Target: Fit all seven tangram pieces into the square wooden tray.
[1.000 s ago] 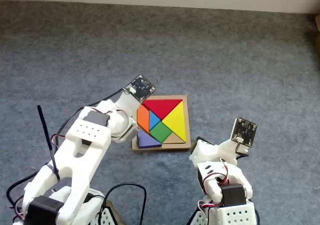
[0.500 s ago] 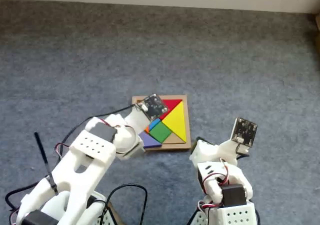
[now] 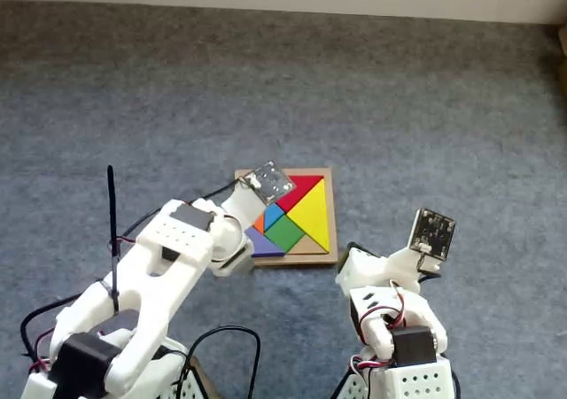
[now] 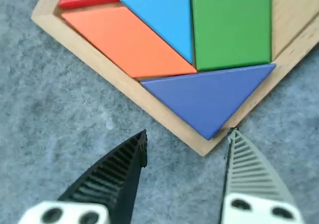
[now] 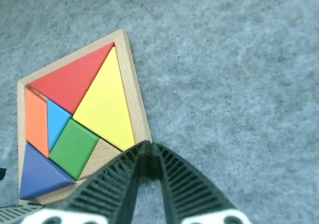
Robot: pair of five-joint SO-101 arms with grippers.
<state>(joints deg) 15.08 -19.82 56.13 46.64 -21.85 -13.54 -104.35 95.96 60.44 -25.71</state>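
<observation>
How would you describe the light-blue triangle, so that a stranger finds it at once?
Find the square wooden tray on the grey carpet. Inside, the light-blue triangle lies between the orange parallelogram and the green square. It is the smallest piece, paler than the violet-blue triangle in the corner.

Grey-blue carpeted desk (image 3: pixel 425 106) with one tray on it

The desk is covered edge to edge in a short, flecked grey-blue pile, and a pale strip runs beyond its far edge. The square wooden tray (image 3: pixel 333 213) lies flat on the pile about midway between the left and right edges, somewhat nearer the near edge than the far one (its sides run roughly parallel to the desk's edges). Along the near edge stand the two white arm bases (image 3: pixel 403 368), and a black cable (image 3: pixel 232 330) loops across the pile between them.
</observation>
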